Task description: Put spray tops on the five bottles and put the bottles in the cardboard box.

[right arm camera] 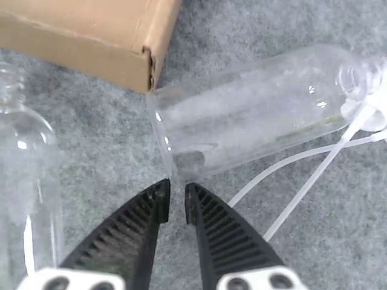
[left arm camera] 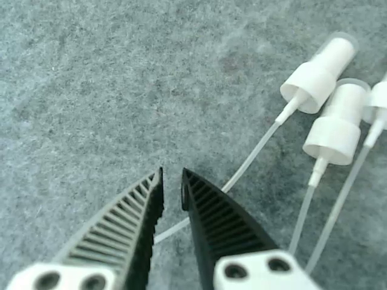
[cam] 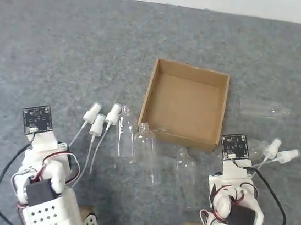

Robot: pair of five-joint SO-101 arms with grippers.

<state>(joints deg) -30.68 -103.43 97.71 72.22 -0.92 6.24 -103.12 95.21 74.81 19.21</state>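
Note:
The open cardboard box [cam: 185, 103] sits mid-table, with nothing inside it. Three clear bottles lie capless in front of it [cam: 126, 134] [cam: 148, 152] [cam: 185, 174]; another lies to its right [cam: 262, 109]. A further bottle [right arm camera: 260, 109] lies by the box corner [right arm camera: 91, 36], just ahead of my right gripper [right arm camera: 177, 186], which is shut and holds nothing. Three white spray tops [cam: 92, 113] [cam: 98, 124] [cam: 114, 113] lie left of the bottles. My left gripper [left arm camera: 172, 176] is slightly open above a dip tube [left arm camera: 254, 157] of one spray top [left arm camera: 317, 75], holding nothing.
Two more spray tops [cam: 272, 146] [cam: 289, 155] lie at the right, their tubes running beside the nearby bottle. Both arm bases stand at the near edge. Grey carpet [cam: 65, 46] covers the whole surface.

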